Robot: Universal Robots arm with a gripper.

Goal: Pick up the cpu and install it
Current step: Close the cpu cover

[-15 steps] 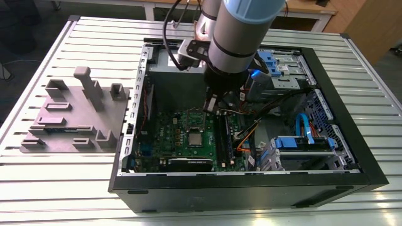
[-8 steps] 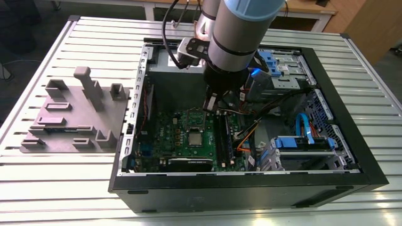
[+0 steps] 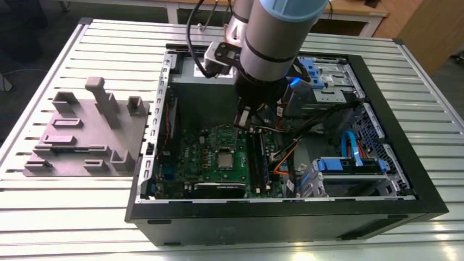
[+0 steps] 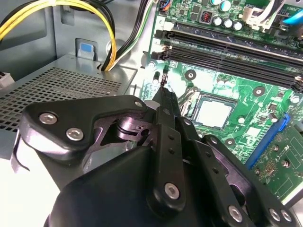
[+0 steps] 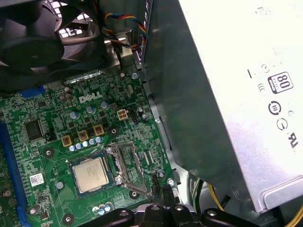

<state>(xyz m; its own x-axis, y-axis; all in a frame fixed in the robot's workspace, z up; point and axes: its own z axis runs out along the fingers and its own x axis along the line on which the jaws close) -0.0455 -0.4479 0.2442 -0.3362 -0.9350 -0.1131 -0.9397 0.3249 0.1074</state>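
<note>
Slatted table (image 3: 65, 209), open case (image 3: 290, 216), cpu (image 3: 227, 160) inside

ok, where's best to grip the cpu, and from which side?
Probably by two opposite edges, from straight above. The cpu lies flat, metal top up, in its socket on the motherboard, with the latch frame open beside it, so no side approach looks free.

The power supply label (image 5: 255, 80) carries printed symbols — the motherboard (image 5: 52, 118) a white logo.
</note>
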